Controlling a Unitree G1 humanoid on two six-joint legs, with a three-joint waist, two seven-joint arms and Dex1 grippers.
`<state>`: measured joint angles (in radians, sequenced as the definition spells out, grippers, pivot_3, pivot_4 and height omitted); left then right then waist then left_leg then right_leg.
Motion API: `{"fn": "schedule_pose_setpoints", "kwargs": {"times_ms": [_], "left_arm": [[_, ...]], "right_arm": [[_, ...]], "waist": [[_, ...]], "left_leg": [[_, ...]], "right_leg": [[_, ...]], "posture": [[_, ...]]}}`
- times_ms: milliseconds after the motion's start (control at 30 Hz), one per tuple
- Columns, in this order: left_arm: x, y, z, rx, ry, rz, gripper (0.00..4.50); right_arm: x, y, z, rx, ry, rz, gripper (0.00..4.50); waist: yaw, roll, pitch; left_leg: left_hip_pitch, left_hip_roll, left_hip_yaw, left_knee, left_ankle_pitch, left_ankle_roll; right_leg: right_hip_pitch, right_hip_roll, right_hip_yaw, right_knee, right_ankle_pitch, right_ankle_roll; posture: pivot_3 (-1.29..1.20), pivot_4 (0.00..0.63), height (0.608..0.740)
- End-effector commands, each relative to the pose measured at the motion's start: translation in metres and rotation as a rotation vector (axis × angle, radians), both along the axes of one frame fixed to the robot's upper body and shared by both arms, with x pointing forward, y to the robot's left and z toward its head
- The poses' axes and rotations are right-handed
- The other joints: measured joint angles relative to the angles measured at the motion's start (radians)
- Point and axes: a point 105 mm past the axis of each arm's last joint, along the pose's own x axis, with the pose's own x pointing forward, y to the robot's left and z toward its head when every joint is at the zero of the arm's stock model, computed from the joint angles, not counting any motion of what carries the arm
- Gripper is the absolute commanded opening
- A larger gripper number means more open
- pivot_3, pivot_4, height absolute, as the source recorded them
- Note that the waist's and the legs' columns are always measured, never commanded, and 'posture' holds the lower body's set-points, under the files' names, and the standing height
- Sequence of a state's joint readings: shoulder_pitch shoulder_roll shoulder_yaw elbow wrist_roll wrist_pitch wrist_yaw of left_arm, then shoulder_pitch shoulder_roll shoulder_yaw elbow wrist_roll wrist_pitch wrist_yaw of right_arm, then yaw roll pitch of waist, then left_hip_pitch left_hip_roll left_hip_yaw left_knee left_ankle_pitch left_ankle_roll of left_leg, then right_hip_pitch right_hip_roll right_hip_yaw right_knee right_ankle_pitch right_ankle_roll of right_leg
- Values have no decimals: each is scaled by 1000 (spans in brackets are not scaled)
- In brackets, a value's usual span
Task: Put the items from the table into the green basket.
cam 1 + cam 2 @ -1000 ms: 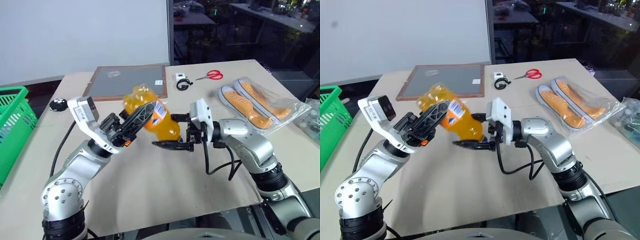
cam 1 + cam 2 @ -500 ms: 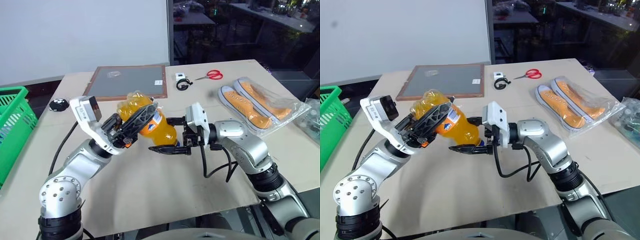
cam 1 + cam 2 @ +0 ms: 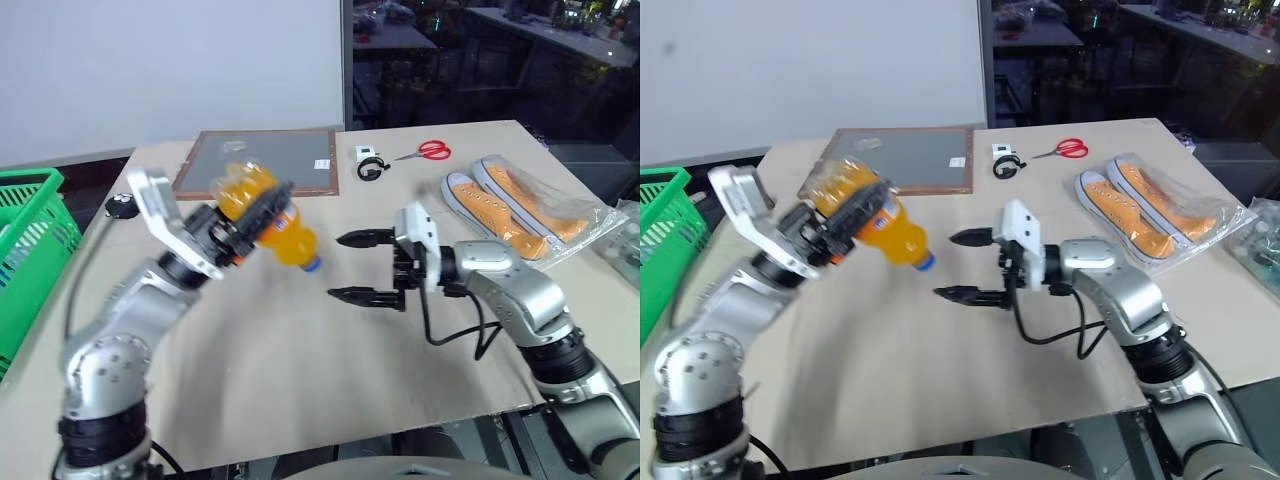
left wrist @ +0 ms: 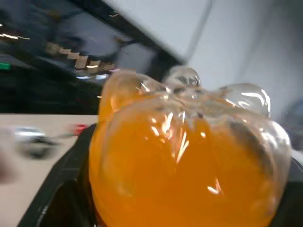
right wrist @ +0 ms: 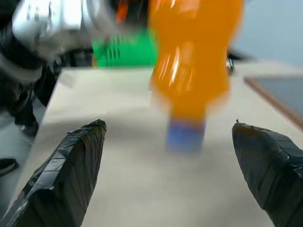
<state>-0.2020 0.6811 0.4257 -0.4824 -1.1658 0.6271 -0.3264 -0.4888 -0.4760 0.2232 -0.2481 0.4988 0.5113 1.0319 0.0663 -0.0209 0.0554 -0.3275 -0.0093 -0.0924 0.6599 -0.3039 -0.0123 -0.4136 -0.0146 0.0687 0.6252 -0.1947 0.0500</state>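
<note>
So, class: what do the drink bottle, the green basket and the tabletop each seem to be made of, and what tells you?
Drink bottle: clear glossy plastic, probably; the orange liquid shows through and highlights glint on its lobed base.
Green basket: moulded plastic, seemingly; uniform bright green, open lattice walls.
Tabletop: pale beige board with a matt finish, possibly laminate or wood-like sheet; it shows little glare.

Silver arms, black cables

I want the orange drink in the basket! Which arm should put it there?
The left. Its tool already grips the orange drink bottle, on the same side as the green basket. The right tool is open and empty.
</note>
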Motion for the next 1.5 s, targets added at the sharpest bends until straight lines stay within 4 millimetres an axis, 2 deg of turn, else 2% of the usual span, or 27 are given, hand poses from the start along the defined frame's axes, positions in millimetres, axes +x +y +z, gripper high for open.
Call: {"fn": "schedule_pose_setpoints", "kwargs": {"times_ms": [33,67,100,133,200,233,333,567,667,833,967,1067,1133,1200,1300,1400,1500], "left_arm": [[20,73,33,250,-83,462,3140],[24,99,38,382,-79,622,3140],[25,115,43,472,-80,722,3140],[23,128,44,634,-75,794,3140],[14,160,55,984,-74,964,3140],[9,174,66,1075,-82,1040,3140],[-4,204,84,1217,-69,1172,3140],[-29,250,89,1506,44,1313,3140],[-42,276,72,1538,166,1348,3140],[-57,312,39,1424,249,1404,3140],[-54,325,23,1182,226,1460,3140],[-54,331,19,1101,244,1478,3140],[-57,337,16,1162,287,1495,4173],[-57,339,17,1177,288,1514,4487],[-55,340,19,1163,272,1526,4487],[-45,327,33,1043,135,1499,4487],[-31,308,38,896,23,1404,4487]], "right_arm": [[2,-14,29,78,-84,14,4500],[1,-14,33,85,-94,32,4500],[0,-15,36,89,-101,45,4500],[-1,-13,41,107,-107,61,4500],[-3,-9,59,188,-112,99,4500],[-4,-7,66,218,-109,117,4500],[-6,-2,75,247,-105,151,4500],[-7,6,80,269,-104,192,4500],[-8,9,78,274,-102,198,4500],[-11,13,78,287,-100,208,4500],[-11,16,77,285,-98,207,4500],[-9,15,76,278,-102,191,4500],[-8,15,77,280,-106,183,4500],[-7,15,77,284,-108,179,4500],[-7,15,77,285,-108,177,4500],[-5,15,76,282,-109,169,4500],[0,13,73,268,-114,142,4500]], "waist": [[-2,0,0],[-5,0,1],[-12,0,1],[-14,1,1],[-20,-3,3],[-26,-4,4],[-16,-4,5],[6,-4,5],[6,-4,5],[5,-3,5],[14,-6,4],[20,-14,-1],[22,-17,-2],[24,-17,-2],[28,-17,-2],[30,-17,-2],[31,-16,-2]], "left_leg": [[0,0,1,0,0,0],[1,0,1,-2,0,0],[2,1,1,-3,0,0],[3,1,1,-6,0,0],[2,1,1,-8,0,0],[1,2,1,-9,0,0],[-3,1,1,-12,1,-1],[-3,-1,-1,-16,0,-2],[-3,0,-1,-17,0,-2],[-2,0,-1,-17,0,-2],[-2,0,-2,-16,0,-2],[-2,0,-6,-15,1,-4],[-2,0,-6,-14,1,-4],[-2,0,-6,-13,1,-4],[-2,0,-7,-13,1,-4],[-2,0,-8,-13,2,-5],[-2,0,-9,-13,2,-5]], "right_leg": [[0,0,0,0,0,0],[0,0,0,0,0,0],[0,1,1,-1,0,0],[-1,1,1,-1,0,0],[-1,1,0,-1,-1,-1],[-3,1,0,-1,-1,-1],[-8,0,-1,-1,2,-2],[-9,-3,-4,-3,1,-1],[-9,-3,-4,-3,1,-1],[-9,-2,-4,0,1,-1],[-8,-3,-5,1,1,-1],[-8,-3,-9,1,1,-1],[-7,-3,-10,1,1,-1],[-6,-3,-10,1,1,-1],[-6,-3,-10,2,1,-1],[-6,-3,-12,3,1,-1],[-6,-3,-12,3,1,-2]], "posture": [[193,0,740],[193,0,740],[193,0,740],[193,0,740],[207,0,740],[219,0,740],[231,0,740],[254,0,740],[258,0,740],[248,0,740],[236,0,740],[236,0,740],[235,0,740],[236,0,740],[239,0,740],[244,0,740],[245,0,740]]}}
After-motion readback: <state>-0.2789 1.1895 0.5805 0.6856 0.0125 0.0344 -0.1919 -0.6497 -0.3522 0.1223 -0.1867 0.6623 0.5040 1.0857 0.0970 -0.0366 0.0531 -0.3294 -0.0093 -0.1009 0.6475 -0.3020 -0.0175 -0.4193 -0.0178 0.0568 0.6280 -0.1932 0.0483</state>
